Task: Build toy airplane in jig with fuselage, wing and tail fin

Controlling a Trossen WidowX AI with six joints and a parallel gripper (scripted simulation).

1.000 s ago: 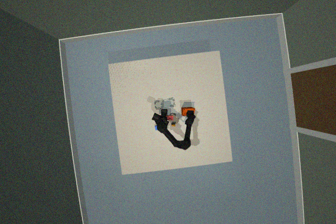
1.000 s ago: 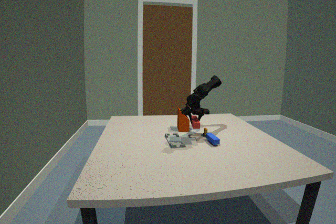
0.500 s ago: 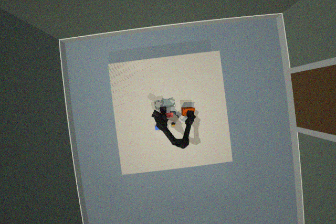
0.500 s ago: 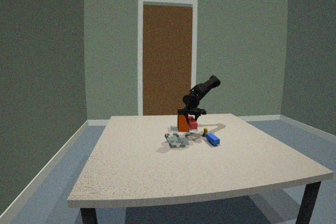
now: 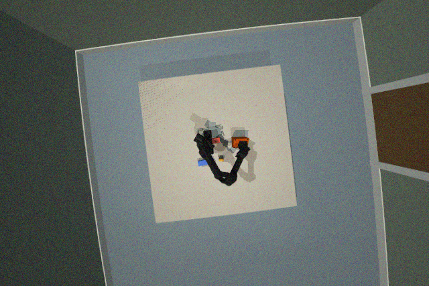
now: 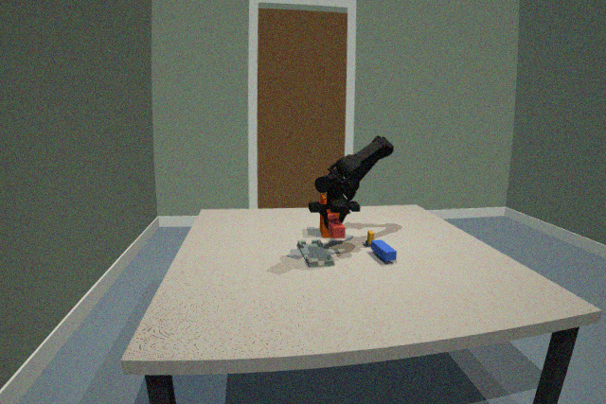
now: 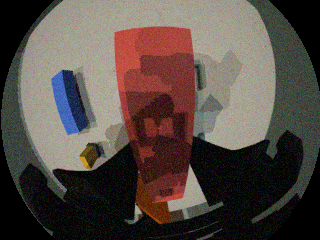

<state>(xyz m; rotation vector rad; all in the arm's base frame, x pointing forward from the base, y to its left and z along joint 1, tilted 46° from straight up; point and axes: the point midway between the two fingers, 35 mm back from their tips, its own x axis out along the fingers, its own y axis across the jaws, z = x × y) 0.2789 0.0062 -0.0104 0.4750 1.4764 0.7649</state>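
My gripper (image 6: 334, 222) (image 7: 159, 138) is shut on the red fuselage (image 5: 216, 140) (image 6: 337, 230) (image 7: 157, 75) and holds it above the table, beside the jig. The grey-green jig (image 5: 216, 132) (image 6: 316, 254) (image 7: 205, 120) lies flat, partly hidden behind the fuselage in the wrist view; nothing shows seated in it. The blue wing (image 5: 202, 163) (image 6: 383, 250) (image 7: 69, 102) lies on the table on the other side of the fuselage. The small yellow tail fin (image 5: 221, 160) (image 6: 370, 237) (image 7: 89, 156) stands near the wing, on a dark base. The fingertips are hidden in the top view.
An orange block (image 5: 236, 142) (image 6: 323, 230) (image 7: 148, 200) stands upright close to the arm's base, behind the gripper as seen from the exterior view. The arm bends out over the table (image 5: 179, 185) (image 6: 294, 316) on the wing and fin side.
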